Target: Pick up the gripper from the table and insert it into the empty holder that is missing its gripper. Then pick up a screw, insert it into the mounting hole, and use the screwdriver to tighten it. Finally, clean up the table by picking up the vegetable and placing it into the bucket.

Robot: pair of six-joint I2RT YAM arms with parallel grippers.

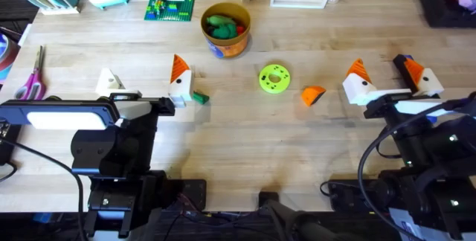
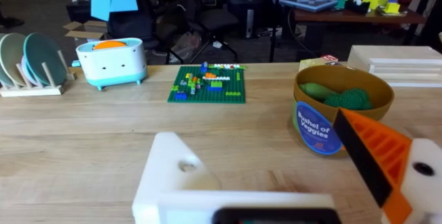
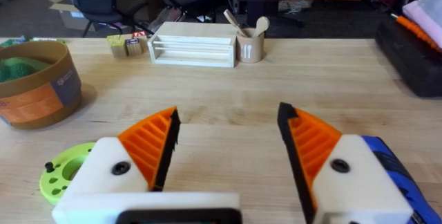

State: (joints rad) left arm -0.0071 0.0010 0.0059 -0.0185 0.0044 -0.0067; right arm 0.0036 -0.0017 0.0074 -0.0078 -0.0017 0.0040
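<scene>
While both claws stood spread and empty, the loose fingertip (image 1: 313, 94) beside the right gripper (image 1: 384, 77) risked skidding from an off-centre pinch.

The perforated disc (image 1: 274, 78) is set on the table (image 1: 238, 152) before the bucket (image 1: 225, 28); the loose fingertip (image 1: 313, 94) lies right of the disc.

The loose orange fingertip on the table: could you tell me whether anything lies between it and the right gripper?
Nothing visible does. The small orange ribbed plastic fingertip lies alone on the light wooden table, with bare wood between it and the open right gripper. The lime-green round disc sits on its far side, away from the gripper.
</scene>
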